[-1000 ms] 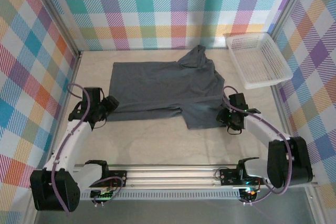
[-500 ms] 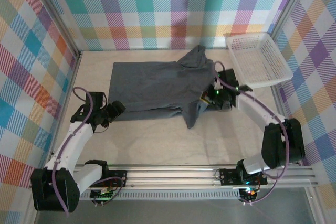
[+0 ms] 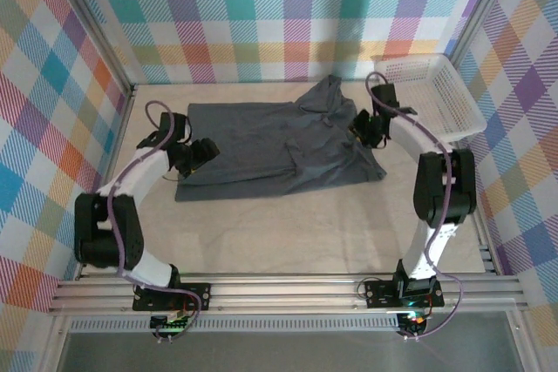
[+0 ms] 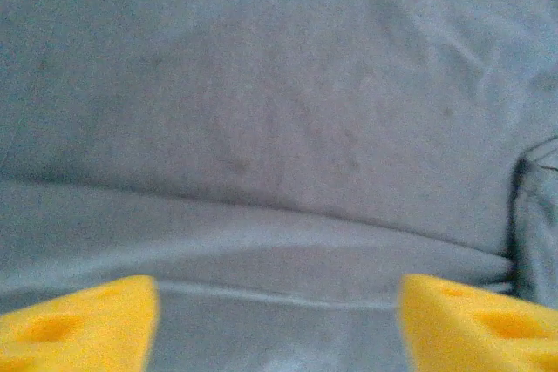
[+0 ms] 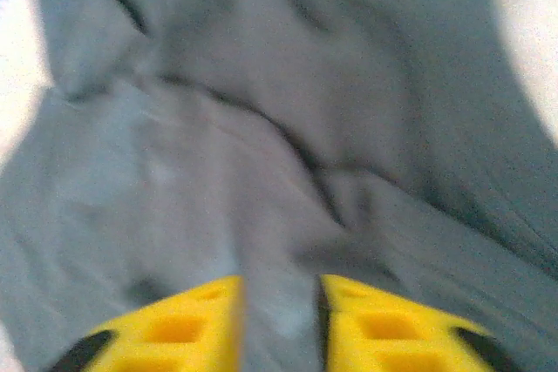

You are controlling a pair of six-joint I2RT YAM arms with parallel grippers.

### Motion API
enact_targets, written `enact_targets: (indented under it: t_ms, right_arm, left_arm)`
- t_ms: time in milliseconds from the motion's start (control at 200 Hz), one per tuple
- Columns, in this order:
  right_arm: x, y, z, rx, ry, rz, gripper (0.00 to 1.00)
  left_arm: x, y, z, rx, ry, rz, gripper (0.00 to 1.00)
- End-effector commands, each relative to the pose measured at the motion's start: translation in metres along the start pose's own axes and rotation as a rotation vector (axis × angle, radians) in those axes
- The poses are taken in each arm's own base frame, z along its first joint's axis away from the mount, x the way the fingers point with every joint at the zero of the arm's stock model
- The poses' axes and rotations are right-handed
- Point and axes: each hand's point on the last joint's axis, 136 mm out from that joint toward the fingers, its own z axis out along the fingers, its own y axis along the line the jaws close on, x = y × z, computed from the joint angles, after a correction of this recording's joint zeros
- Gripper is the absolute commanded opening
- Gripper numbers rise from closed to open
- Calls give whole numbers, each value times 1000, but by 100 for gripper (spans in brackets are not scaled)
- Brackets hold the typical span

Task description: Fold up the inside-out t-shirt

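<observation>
The inside-out t-shirt (image 3: 270,145) lies flat across the middle of the table, dark slate-grey and wrinkled, with a bunched peak at its far edge. My left gripper (image 3: 207,149) sits over the shirt's left edge. In the left wrist view its yellow fingers (image 4: 78,324) stand wide apart, open (image 4: 279,302) above flat cloth (image 4: 279,111) crossed by a hem line. My right gripper (image 3: 360,125) is low over the shirt's right side. Its jaws (image 5: 279,302) stand a small way apart, open, with a soft ridge of the cloth (image 5: 261,128) lying in the gap.
A white mesh basket (image 3: 440,93) stands at the back right corner, close behind my right arm. Plaid walls close in the table on three sides. Bare tabletop (image 3: 279,233) stretches between the shirt and the front rail.
My right gripper carried the shirt's lower right flap up and over towards the far right, so the shirt lies shorter. My left gripper moved from the lower left corner up onto the left edge.
</observation>
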Motion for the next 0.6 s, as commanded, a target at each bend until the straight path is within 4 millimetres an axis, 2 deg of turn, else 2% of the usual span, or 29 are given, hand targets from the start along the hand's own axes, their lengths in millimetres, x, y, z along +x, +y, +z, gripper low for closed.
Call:
enact_targets:
  t_ms: [0,25,50,120,170,235,320,400,595]
  right_arm:
    - [12,-39,-2,127,-26,-112,11]
    - [12,-48,1,158,-28,-130,9]
    - [13,-56,5,191,-26,-147,8]
    - [17,-76,16,272,10,-174,6]
    - [22,-83,21,298,47,-185,5]
    - [31,-93,24,315,77,-187,5]
    - [45,-106,19,332,118,-174,4]
    - [64,-127,7,355,144,-141,0]
    - [141,-188,-25,367,222,12,0]
  left_arm:
    - [-7,11,33,-65,42,13,13]
    - [-8,15,39,-87,49,6,4]
    - [-9,21,46,-113,59,-6,0]
    - [-5,38,62,-182,109,-48,0]
    - [5,49,72,-222,173,-77,0]
    - [23,62,76,-261,229,-97,0]
    - [44,76,67,-286,242,-123,0]
    - [69,91,52,-311,254,-151,0]
    - [139,112,12,-275,260,-213,0]
